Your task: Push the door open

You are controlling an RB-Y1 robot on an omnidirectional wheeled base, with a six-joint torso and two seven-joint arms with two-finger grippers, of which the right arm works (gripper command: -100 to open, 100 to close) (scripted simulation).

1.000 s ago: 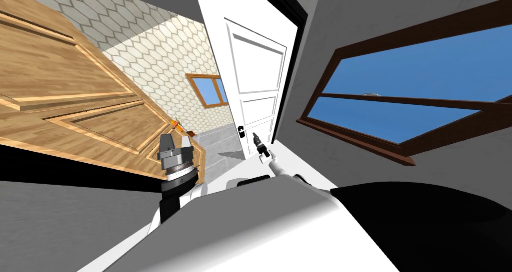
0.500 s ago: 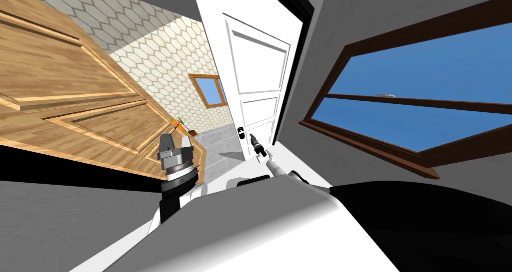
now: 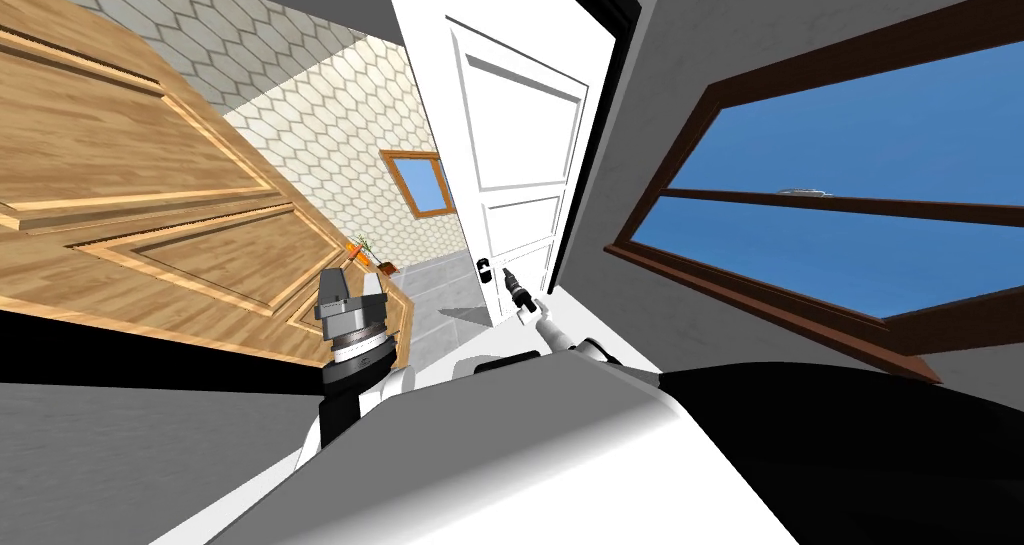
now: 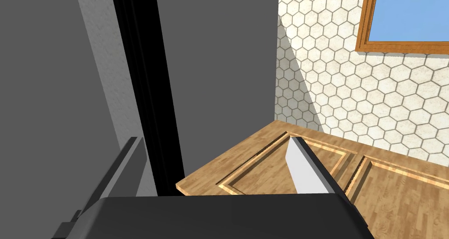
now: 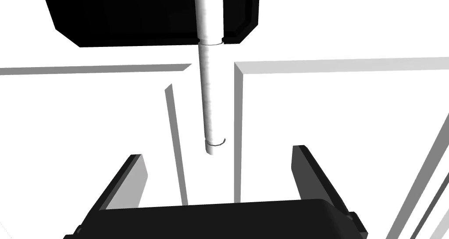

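A white panelled door (image 3: 520, 139) stands ajar straight ahead, with a black area along its hinge side. Its dark handle plate (image 3: 483, 268) sits low on the free edge. My right gripper (image 3: 512, 277) reaches up to it, just beside the plate. In the right wrist view the white lever handle (image 5: 209, 96) hangs from the black plate (image 5: 149, 15) and ends just ahead of my right gripper (image 5: 219, 170). That gripper is open, and its fingers (image 5: 127, 183) touch nothing. My left gripper (image 3: 350, 289) is raised at my left, open and empty (image 4: 215, 166).
A wooden panelled door leaf (image 3: 150, 199) slants across the left, close to my left hand. Through the gap lies a room with a hexagon-tiled wall (image 3: 330, 139), a small window (image 3: 420, 181) and a grey floor (image 3: 445, 289). A dark-framed window (image 3: 830, 219) fills the grey wall on the right.
My view has turned a little, so the large window slid to the right and the wooden leaf shifted. The right gripper stays by the handle plate; the left arm is unmoved.
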